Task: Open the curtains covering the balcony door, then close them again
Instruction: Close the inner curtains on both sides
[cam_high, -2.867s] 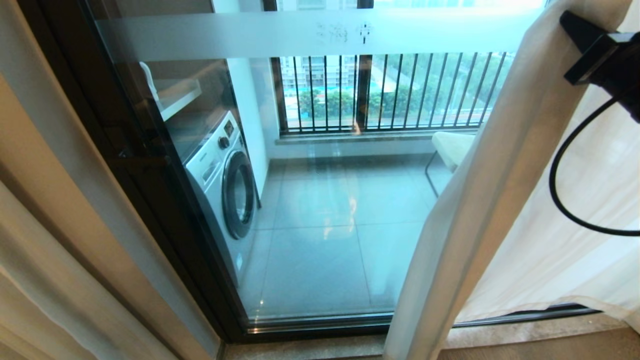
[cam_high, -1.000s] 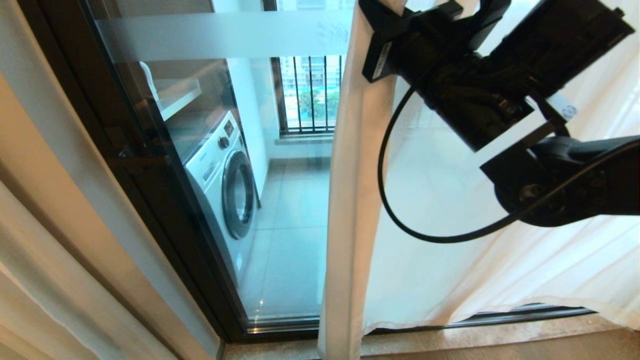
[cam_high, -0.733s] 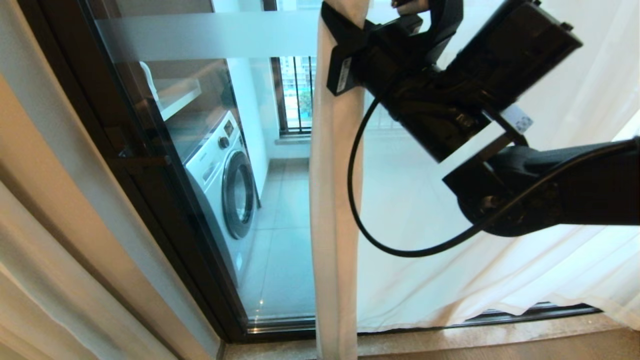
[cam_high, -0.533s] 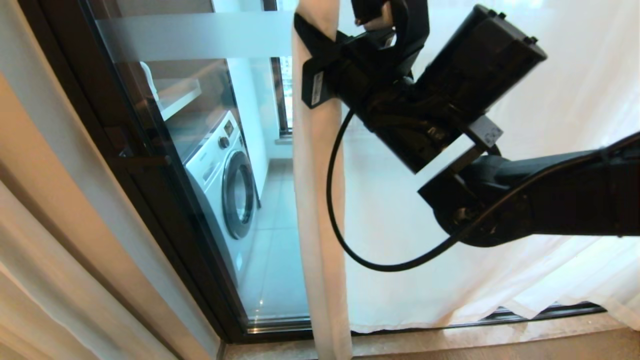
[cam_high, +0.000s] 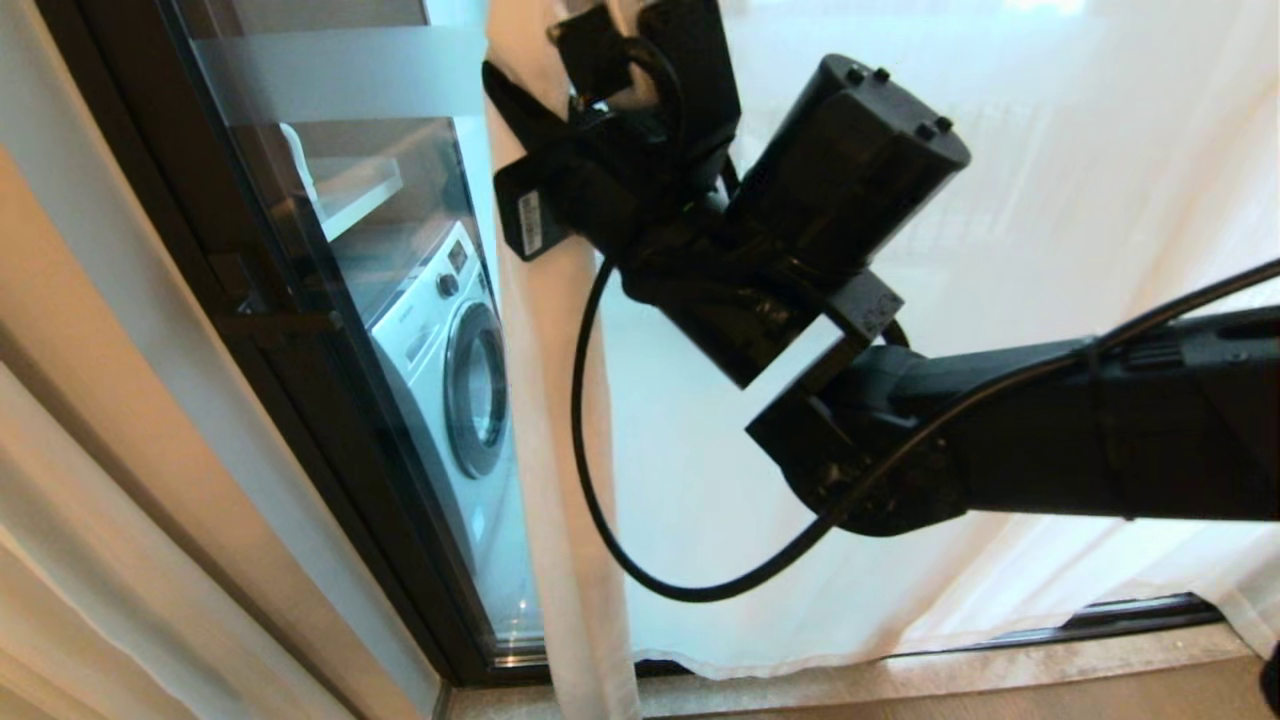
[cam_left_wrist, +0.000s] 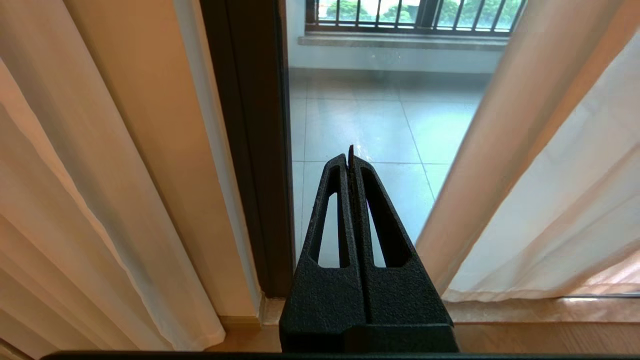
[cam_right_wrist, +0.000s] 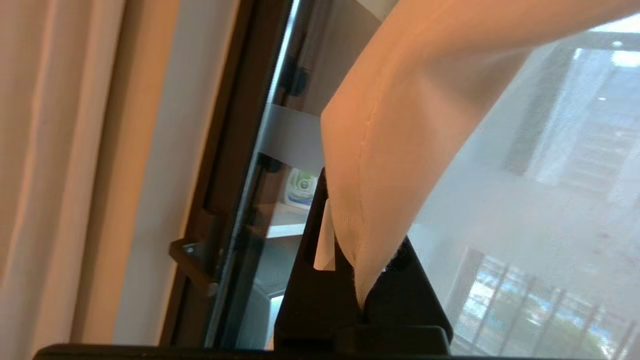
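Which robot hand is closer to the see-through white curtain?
The right. The right gripper is shut on the hemmed edge of the curtain, so it touches it. The left gripper is shut and empty, pointing at the glass of the balcony door, apart from the curtain.

Curtains (cam_high: 1000, 200) sheer white; balcony door (cam_high: 300, 380) frame dark brown; tool (cam_left_wrist: 350, 160) black.

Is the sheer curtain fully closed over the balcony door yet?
Not yet. The sheer curtain leaves a glass strip of the balcony door uncovered, showing the washing machine.
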